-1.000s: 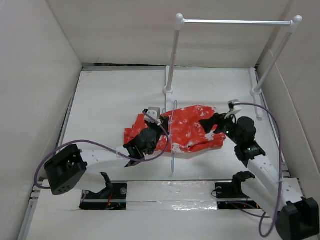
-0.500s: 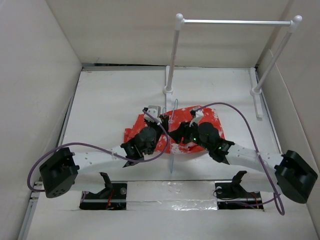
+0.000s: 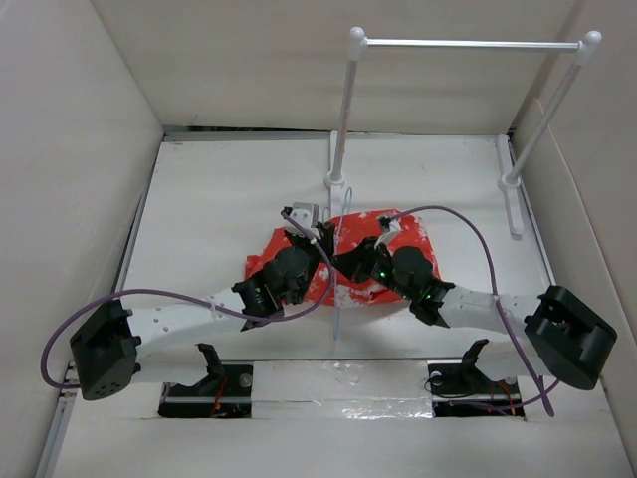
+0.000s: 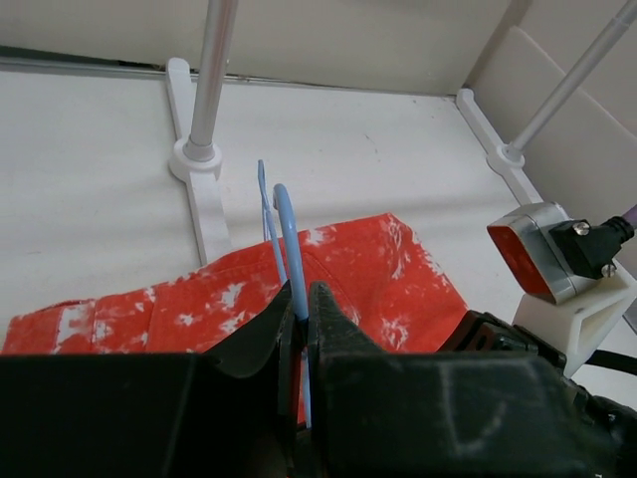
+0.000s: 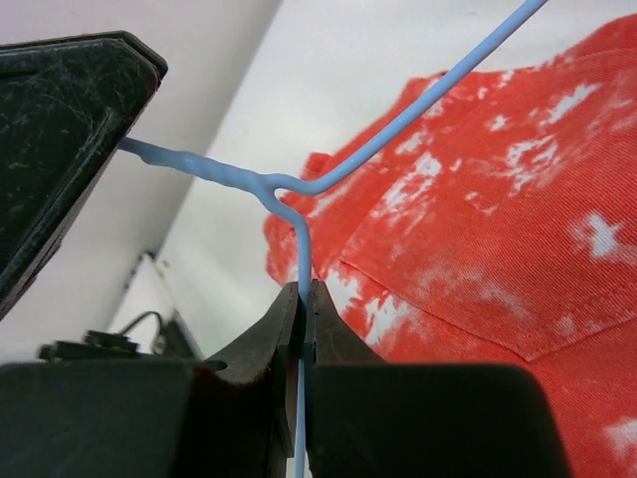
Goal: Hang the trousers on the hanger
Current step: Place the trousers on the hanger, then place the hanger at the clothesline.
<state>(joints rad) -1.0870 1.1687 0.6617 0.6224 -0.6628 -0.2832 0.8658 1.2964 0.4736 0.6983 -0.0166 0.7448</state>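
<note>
Orange-red trousers (image 3: 360, 231) in heap, middle of table (image 3: 219, 209), just on near side of rail stand (image 3: 468, 43) left post. Blue-grey wire hanger (image 3: 337, 317) seen edge-on from above (thin line only), crossing heap. On its wire, left gripper (image 4: 302, 304) pinched tight, hook poking up beyond fingertips. Opposite, right gripper (image 5: 302, 299) clamped on wire just below twisted neck. Both meet over trousers. Wire touching fabric or not: cannot tell.

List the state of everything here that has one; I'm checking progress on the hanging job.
trousers, bunched on the table, not hung.
hanger, off the rail, wire pinched by both hands.
left hand, shut on the hanger.
right hand, shut on the hanger below its twisted neck.
rail stand, upright.
</note>
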